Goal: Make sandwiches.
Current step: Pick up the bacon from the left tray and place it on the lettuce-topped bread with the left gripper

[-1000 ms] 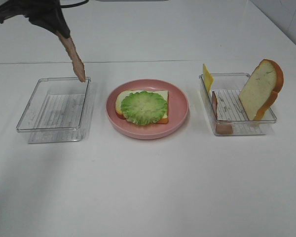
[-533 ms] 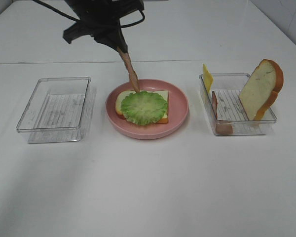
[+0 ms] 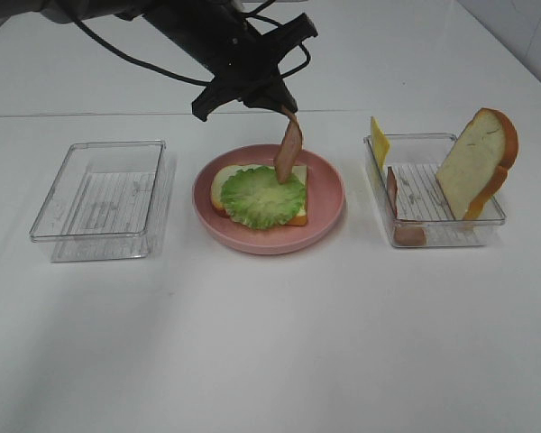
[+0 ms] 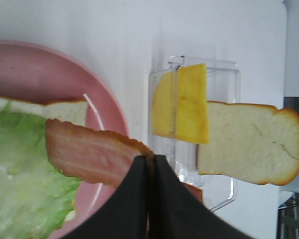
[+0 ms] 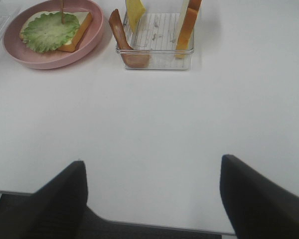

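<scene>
On the pink plate [image 3: 325, 200] lies a bread slice [image 3: 224, 183] topped with green lettuce [image 3: 261, 196]. My left gripper [image 3: 287, 108] is shut on a reddish-brown bacon strip [image 3: 288, 150] that hangs upright, its lower end at the lettuce's far right edge. The left wrist view shows the strip [image 4: 92, 155] pinched between the black fingers [image 4: 134, 199] over lettuce [image 4: 25, 184] and bread [image 4: 65, 110]. The right tray [image 3: 433, 212] holds a second bread slice [image 3: 476, 162], a yellow cheese slice [image 3: 379, 141] and another bacon strip [image 3: 393, 191]. My right gripper [image 5: 152, 199] is open, well above the table's front edge.
An empty clear tray [image 3: 104, 198] stands left of the plate. The white table's far edge runs just behind the trays. In the right wrist view the plate [image 5: 55, 55] and the right tray [image 5: 157, 50] lie far ahead.
My left gripper has carried the bacon strip from over the left tray rightwards to the plate; it now hangs over the lettuce's right edge. The right arm has not moved.
</scene>
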Available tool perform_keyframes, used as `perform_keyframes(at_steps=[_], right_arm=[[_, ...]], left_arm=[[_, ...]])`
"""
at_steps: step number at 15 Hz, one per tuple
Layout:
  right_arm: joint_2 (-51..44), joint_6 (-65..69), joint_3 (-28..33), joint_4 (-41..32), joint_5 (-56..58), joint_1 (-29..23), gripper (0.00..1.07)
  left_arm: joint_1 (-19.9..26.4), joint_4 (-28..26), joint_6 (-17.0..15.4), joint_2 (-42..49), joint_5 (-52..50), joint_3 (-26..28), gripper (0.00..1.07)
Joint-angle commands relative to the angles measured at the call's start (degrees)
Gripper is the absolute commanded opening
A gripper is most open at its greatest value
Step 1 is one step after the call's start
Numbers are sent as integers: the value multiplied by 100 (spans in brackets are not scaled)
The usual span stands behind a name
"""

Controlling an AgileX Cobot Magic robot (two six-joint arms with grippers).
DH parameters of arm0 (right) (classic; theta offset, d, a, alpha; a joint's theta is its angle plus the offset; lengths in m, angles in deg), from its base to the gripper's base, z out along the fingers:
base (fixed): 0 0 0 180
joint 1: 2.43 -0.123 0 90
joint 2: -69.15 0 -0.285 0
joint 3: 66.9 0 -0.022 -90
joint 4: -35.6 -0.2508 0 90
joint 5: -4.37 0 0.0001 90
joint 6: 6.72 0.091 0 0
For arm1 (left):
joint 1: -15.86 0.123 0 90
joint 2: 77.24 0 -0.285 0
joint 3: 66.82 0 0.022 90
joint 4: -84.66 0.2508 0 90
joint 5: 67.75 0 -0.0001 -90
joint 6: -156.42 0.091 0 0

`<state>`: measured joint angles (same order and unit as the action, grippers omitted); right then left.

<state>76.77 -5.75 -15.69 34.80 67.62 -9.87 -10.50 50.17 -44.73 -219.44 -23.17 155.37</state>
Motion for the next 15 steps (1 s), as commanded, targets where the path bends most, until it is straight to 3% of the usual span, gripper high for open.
perform_keyframes(at_steps=[1,8,11,15], right_arm=[[-183,11,17,-23,-23,17,73],[-183,11,17,-23,-23,17,73],[-183,11,17,-23,-23,17,73],[-183,11,17,-23,-23,17,73]], left_arm=[[-63,-435,126,11,-332,40,0],[-63,-246,132,-201,74,40,0],[-172,-796,327,-269,-138,52,0],[-195,-865,418,-252,-155,97,0]])
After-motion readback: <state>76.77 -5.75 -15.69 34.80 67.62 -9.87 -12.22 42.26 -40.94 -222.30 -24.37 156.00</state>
